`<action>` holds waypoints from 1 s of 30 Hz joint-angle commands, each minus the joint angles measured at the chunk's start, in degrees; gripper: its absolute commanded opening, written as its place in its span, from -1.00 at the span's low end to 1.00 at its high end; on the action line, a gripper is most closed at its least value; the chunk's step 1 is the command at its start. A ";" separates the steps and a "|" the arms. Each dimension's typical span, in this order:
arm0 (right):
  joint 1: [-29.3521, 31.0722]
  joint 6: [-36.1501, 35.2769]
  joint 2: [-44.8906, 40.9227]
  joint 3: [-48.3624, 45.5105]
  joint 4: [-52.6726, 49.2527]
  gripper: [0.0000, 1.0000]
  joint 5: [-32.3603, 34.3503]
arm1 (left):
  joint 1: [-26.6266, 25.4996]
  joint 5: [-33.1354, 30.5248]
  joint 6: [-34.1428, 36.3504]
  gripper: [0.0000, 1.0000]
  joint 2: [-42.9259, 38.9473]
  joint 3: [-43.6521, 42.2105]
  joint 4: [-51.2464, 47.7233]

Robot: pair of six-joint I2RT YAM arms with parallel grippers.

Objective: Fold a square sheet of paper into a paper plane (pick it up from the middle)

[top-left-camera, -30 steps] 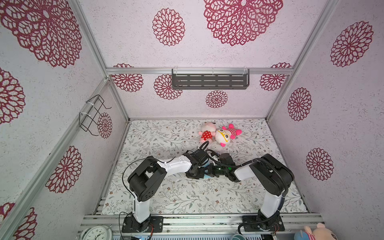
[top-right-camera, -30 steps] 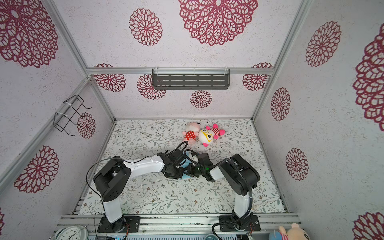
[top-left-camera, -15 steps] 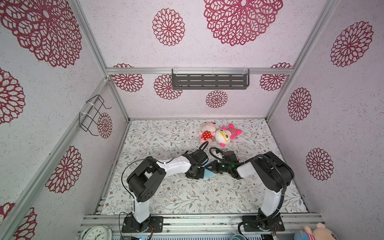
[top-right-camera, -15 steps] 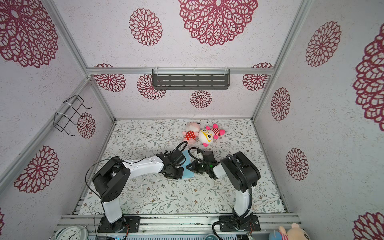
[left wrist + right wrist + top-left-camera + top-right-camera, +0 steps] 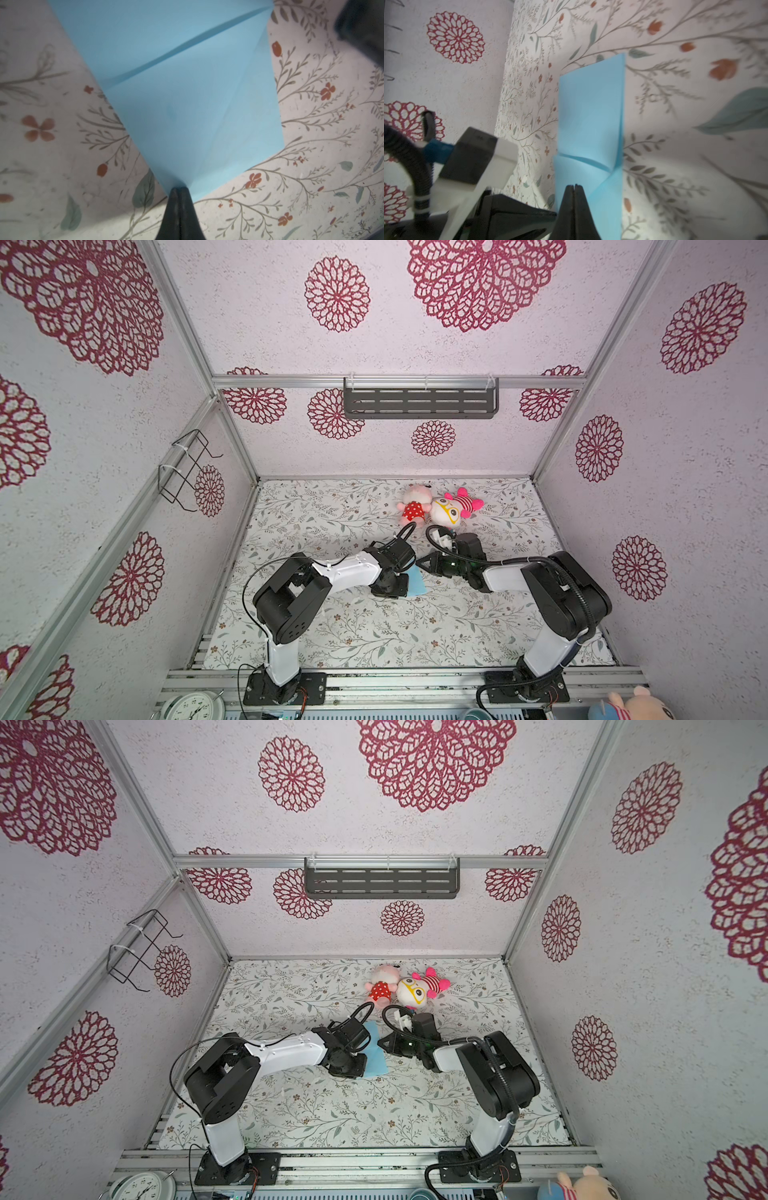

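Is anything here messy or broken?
Nothing looks broken or spilled. The blue paper is only half folded, pressed down by the shut left pincer; the right pincer, shut too, is right at it. At the back of the table, two pink plush toys lie tumbled against each other.

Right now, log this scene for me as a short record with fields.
item: paper, light blue, partly folded, creases showing
place: middle of the table, between the two arms
left: left gripper shut, pressing on a corner of the paper
right: right gripper shut, tips over the paper; whether it grips or only presses is unclear
others: two plush toys at the back, apart from the paper
progress: no pointed plane shape yet
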 commanded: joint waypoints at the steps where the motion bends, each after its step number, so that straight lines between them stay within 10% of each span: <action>1: 2.88 -0.71 -0.92 -1.02 0.42 -1.00 0.33 | 0.01 1.40 -0.59 -1.00 1.77 -2.54 -1.59; 16: -2.10 -0.77 8.60 2.64 -2.88 -1.00 2.18 | 0.51 2.93 -0.83 -1.00 0.73 -3.51 -0.09; 30: 1.52 -2.42 -0.10 1.57 -1.23 -1.00 -0.20 | 1.30 5.05 -0.97 -1.00 0.15 -3.18 1.18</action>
